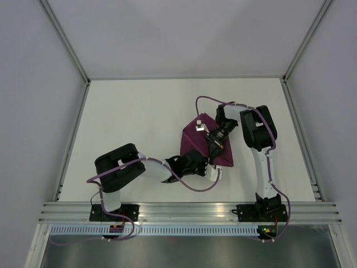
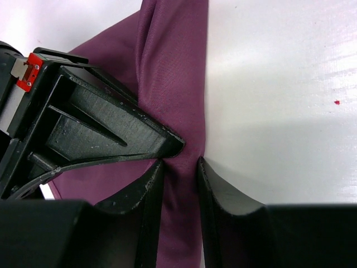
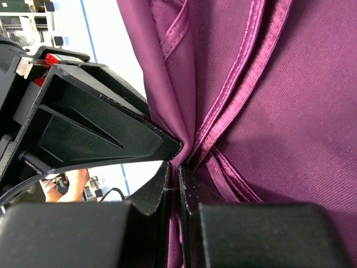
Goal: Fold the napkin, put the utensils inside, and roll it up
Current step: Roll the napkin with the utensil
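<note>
Left gripper [image 2: 179,167], seen from its own wrist: the two black fingers [image 2: 146,195] stand on either side of a raised ridge of the napkin [image 2: 173,84], whose magenta-purple cloth fills the gap between them and meets both inner faces, so the tool is grasping the fabric at its near end. To the right of that ridge lies the bare white table [image 2: 279,111]. Right gripper [image 3: 177,173], seen from its own wrist: the fingers are clenched almost together on a thin fold of the same cloth, just where two hemmed edges (shinier bands of stitching) cross and run up and to the right. From above, the napkin lies as a bunched, roughly triangular heap on the table, right of centre and between the two arms. The left gripper reaches it from the near left, the right gripper from the far right, and the two tools sit close together at its near edge. The aluminium rail [image 1: 189,211] carrying both arm bases runs along the table's near edge.
</note>
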Controlling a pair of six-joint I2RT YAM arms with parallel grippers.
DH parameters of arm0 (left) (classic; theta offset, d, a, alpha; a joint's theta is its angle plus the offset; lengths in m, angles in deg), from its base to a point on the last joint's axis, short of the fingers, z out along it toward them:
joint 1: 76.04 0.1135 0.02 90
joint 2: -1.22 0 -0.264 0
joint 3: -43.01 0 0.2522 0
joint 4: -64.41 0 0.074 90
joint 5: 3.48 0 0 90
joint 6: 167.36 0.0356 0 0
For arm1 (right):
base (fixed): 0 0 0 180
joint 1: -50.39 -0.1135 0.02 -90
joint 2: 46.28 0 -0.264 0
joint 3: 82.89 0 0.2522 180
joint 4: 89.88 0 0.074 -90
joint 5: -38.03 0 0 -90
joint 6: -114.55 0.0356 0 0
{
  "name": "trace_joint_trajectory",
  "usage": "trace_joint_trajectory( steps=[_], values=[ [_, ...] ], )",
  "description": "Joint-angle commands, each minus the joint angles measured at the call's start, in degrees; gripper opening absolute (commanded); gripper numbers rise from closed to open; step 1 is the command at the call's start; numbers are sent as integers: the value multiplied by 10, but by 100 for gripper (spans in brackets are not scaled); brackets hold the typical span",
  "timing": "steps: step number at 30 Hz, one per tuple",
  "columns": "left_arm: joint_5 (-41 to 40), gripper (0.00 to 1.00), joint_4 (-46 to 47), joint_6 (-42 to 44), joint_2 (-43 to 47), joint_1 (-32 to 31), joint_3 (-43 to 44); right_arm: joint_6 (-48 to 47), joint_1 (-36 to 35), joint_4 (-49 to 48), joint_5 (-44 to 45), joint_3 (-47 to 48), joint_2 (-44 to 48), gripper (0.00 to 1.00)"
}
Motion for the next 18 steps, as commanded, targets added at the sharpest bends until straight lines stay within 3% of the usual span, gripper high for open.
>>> trace_joint_trajectory(
  steps=[1,7,18],
  values=[
    [45,34,-94,-30,-11,12,24,-61,5,-97,87,7,-33,11],
    [83,31,-159,-50,-18,26,55,-67,7,-86,84,13,-35,11],
    [151,13,-253,-74,-29,35,104,-66,8,-70,74,28,-26,17]
  ],
)
